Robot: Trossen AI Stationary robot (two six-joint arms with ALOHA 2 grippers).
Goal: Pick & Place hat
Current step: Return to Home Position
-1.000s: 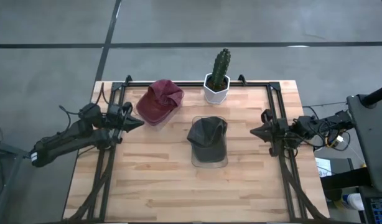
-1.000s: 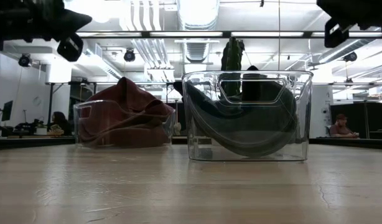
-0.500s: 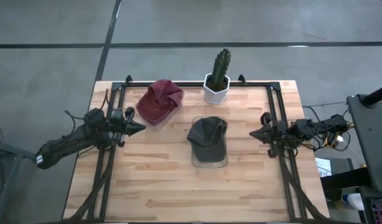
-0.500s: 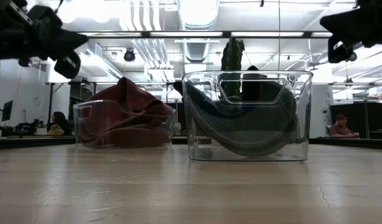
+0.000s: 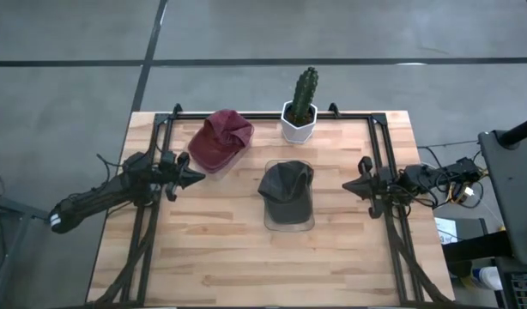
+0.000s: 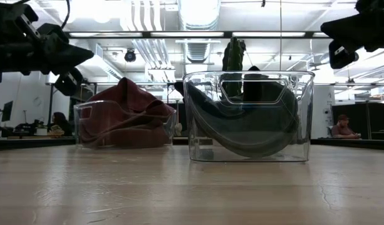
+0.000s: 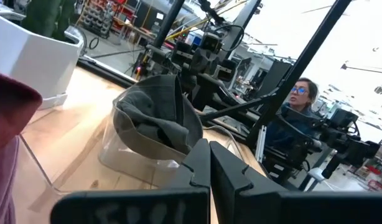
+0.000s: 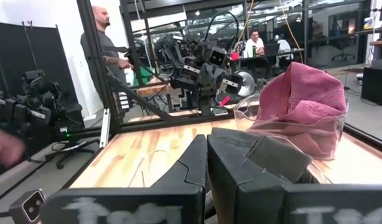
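Practically finished, judging by how things lie. Shows no cap loose on the bench (image 5: 246,257) in the high view. Finds the red cap (image 5: 221,139) bunched into a mound inside the top transparent bin (image 6: 85,107), toward the far edge and left of centre, heaped higher than the rim. Finds a dark grey cap (image 5: 286,190) curled in a second clear bin (image 6: 304,87) near the middle, and beyond it at the far edge a cactus (image 5: 304,86) upright in a white pot (image 5: 298,127), near both bins. Counts the placing as done, as far as can be judged.

Leaves only the parking of the arms. Puts the left hand (image 5: 197,177) over the left part of the bench, near the red cap's bin but clear of it, tip pointing inward, fingers (image 7: 200,171) pressed flat together with nothing between them. Puts the right hand (image 5: 348,185) over the right part, well apart from the grey cap's bin, fingers (image 8: 194,165) likewise closed on nothing. Shows both hands up off the wood in the low view, at the upper corners. Calls for no more gripping, probably: just drawing each arm outward to rest, minding the red cap's bin on the left side, closest to a fingertip.
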